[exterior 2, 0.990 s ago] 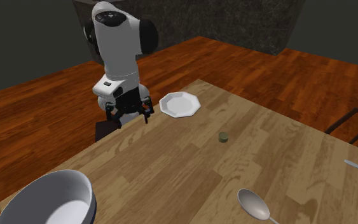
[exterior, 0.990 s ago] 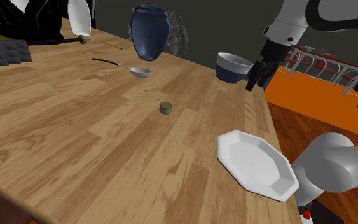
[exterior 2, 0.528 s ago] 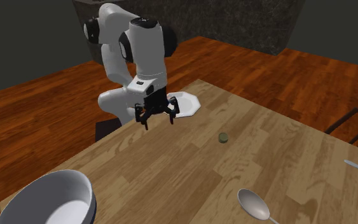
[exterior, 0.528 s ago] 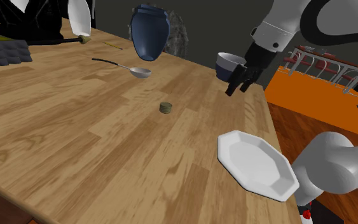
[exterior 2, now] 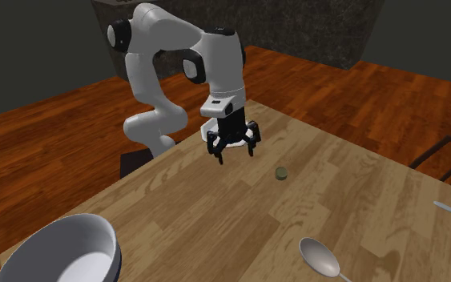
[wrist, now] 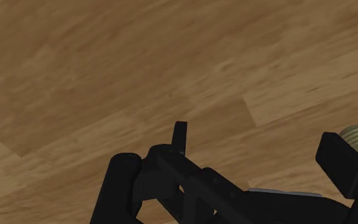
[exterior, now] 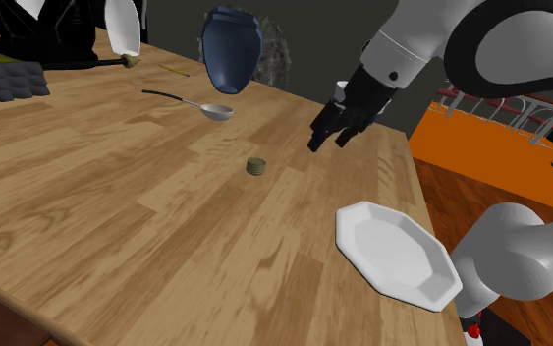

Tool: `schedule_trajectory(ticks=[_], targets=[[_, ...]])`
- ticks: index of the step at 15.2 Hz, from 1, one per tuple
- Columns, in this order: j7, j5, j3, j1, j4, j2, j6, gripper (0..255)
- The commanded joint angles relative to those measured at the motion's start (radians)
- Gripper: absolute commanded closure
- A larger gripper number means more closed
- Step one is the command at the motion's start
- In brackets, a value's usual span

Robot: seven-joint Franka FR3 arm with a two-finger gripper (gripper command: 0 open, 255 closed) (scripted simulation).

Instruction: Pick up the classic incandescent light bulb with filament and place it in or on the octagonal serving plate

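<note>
Hand (exterior 2: 234, 151), fingers spread and empty, is hovering near the bulb (exterior 2: 281, 172), well inside the tabletop's (exterior 2: 215, 216) edges: it's looking light, fragile, slippery, so I'd pinch its ribbed base gently.

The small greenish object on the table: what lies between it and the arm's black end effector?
Nothing but bare table between the end effector and the greenish object, seen in the shoulder view.
</note>
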Motion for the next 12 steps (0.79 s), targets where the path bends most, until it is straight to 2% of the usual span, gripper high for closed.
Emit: schedule_trajectory(ticks=[1, 5, 9, 12], targets=[[0.044, 0.009, 0.047, -0.001, 0.016, 0.034, 0.060, 0], [0.139, 0.005, 0.150, -0.018, 0.062, 0.108, 0.169, 0], [0.243, -0.030, 0.262, -0.058, 0.125, 0.189, 0.266, 0], [0.249, -0.038, 0.278, -0.070, 0.109, 0.216, 0.308, 0]])
